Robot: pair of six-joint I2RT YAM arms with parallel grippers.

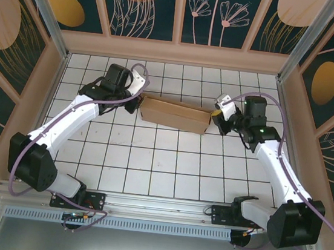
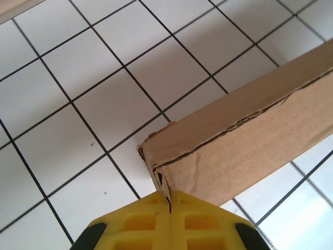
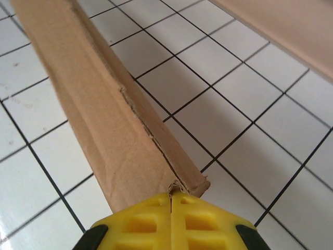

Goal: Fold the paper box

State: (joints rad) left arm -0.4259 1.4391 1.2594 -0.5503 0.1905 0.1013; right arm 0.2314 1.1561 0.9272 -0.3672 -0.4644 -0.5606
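Note:
The paper box is a shallow brown cardboard box, folded shut, spanning between my two arms over the white tiled floor. It looks lifted off the tiles. My left gripper is shut on the box's left end; in the left wrist view the yellow fingers pinch the cardboard corner of the paper box. My right gripper is shut on the right end; in the right wrist view its yellow fingers clamp the edge of the paper box, which runs away from the camera.
The white tiled floor is bordered by wooden walls at the back and on both sides. A wall base shows at the upper right of the right wrist view. Both arm bases sit at the near edge.

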